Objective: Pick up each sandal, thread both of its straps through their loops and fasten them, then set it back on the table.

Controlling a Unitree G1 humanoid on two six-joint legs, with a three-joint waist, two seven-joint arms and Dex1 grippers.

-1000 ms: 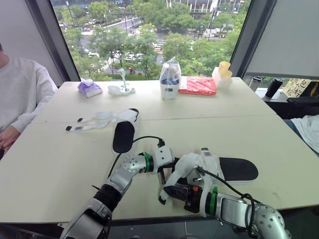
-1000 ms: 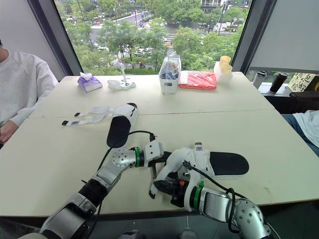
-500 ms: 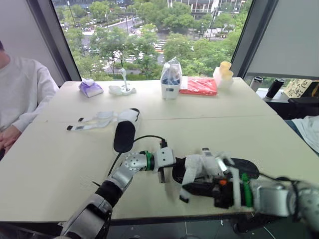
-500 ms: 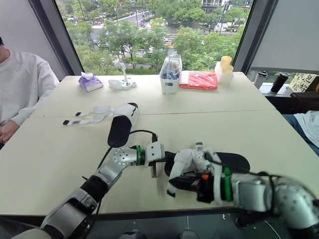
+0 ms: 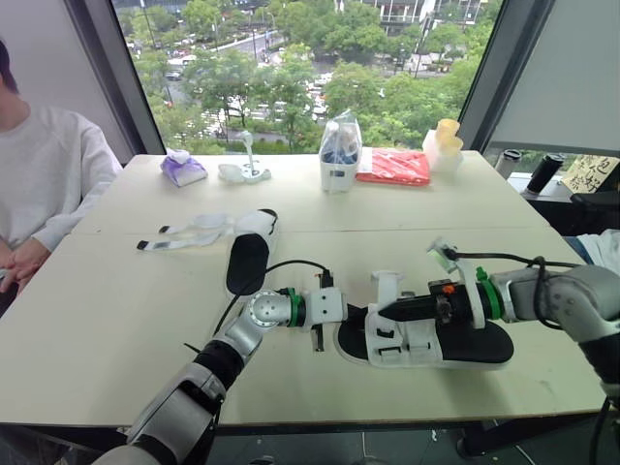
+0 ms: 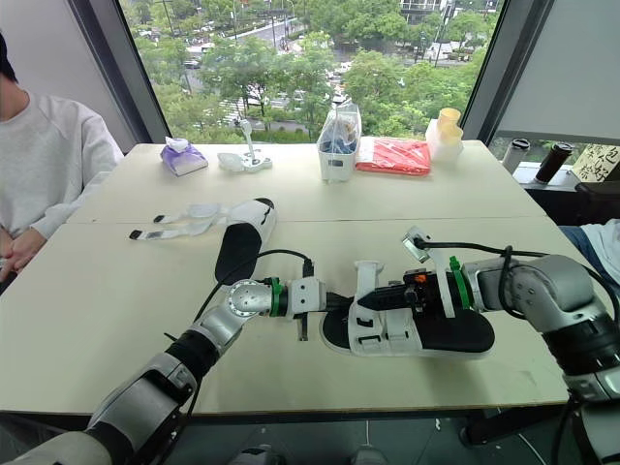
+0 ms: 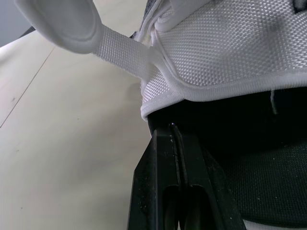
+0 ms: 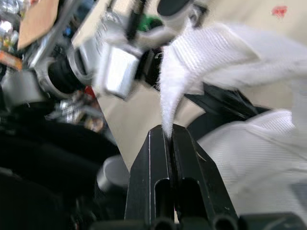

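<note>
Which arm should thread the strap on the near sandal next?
Right: the right gripper pinches the strap; the left gripper sits shut at the end of the sandal, probably best steadying it.

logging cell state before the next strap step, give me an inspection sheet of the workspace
surface: cream table, seam across it
job's things: black-soled sandal with white mesh straps flat near the front edge; second matching sandal farther back, straps unfastened and spread leftward
clutter: purple tissue pack, clear tub, red packet, yellow cup stack along the window edge
grippers: left gripper shut at the near sandal's end; right gripper shut on a white strap
cables: black cable looping between the two sandals
surroundings: person in a grey sweatshirt seated at the left; window onto trees
</note>
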